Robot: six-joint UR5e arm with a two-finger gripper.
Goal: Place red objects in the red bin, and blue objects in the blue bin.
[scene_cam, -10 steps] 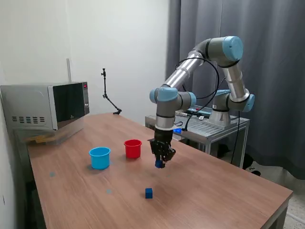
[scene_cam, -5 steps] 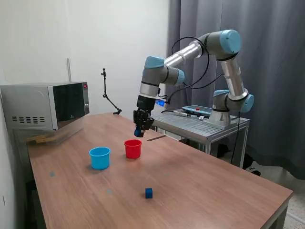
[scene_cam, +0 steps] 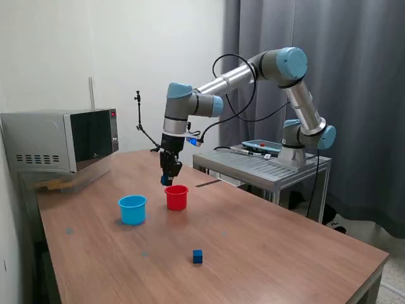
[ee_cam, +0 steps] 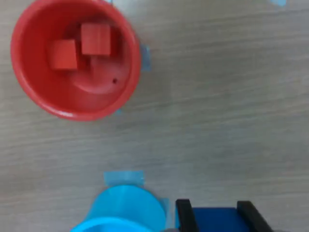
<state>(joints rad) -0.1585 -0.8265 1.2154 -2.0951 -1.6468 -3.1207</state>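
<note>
1 blue cube clamped between pincer fingers, above table.

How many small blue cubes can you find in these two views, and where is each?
2. One blue cube is clamped between the gripper fingers above the table, near the red cup. The other blue cube lies on the table. The blue cup's inside is hidden.

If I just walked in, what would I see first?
Probably the big grey-and-blue robot arm reaching over the wooden table, its claw pinching a dark blue cube just above the two cups. Next, the bright red cup with two red cubes inside, and the light-blue cup beside it. One more blue cube sits alone on the table.
</note>
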